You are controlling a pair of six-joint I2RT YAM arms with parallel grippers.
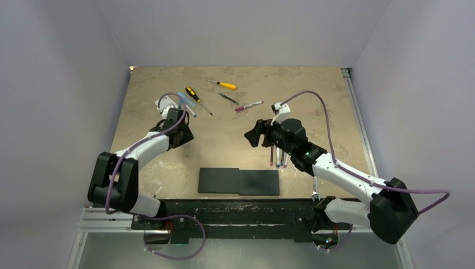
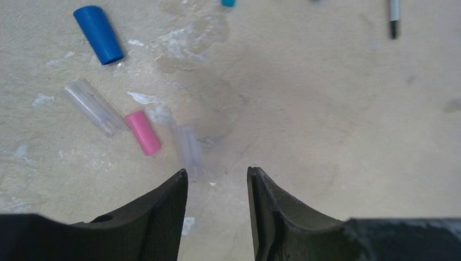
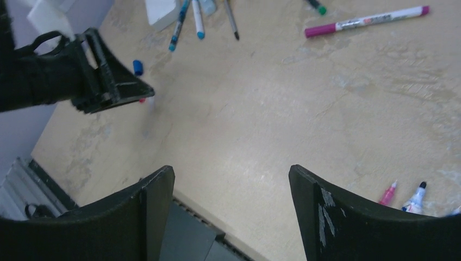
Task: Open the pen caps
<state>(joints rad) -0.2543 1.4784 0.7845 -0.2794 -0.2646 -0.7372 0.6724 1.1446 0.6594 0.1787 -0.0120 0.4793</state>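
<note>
Loose pen caps lie on the table under my left gripper (image 2: 217, 174): a blue cap (image 2: 99, 33), a clear cap (image 2: 93, 107), a pink cap (image 2: 143, 132) and a blurred clear cap (image 2: 188, 149) just beyond the left fingertip. The left jaws stand apart with nothing between them. My right gripper (image 3: 231, 171) hovers wide open and empty over bare table near the middle (image 1: 255, 134). A magenta-capped white pen (image 3: 367, 20) lies far ahead of it. About four uncapped pens (image 1: 277, 157) lie beside the right arm. More pens (image 3: 185, 16) lie past the left gripper (image 1: 180, 130).
A black-and-yellow screwdriver (image 1: 196, 98) and a yellow-handled screwdriver (image 1: 224, 84) lie at the back, with a thin dark pen (image 1: 228, 98) between them. A flat black pad (image 1: 239, 181) sits at the near edge between the arm bases. Walls close in on both sides.
</note>
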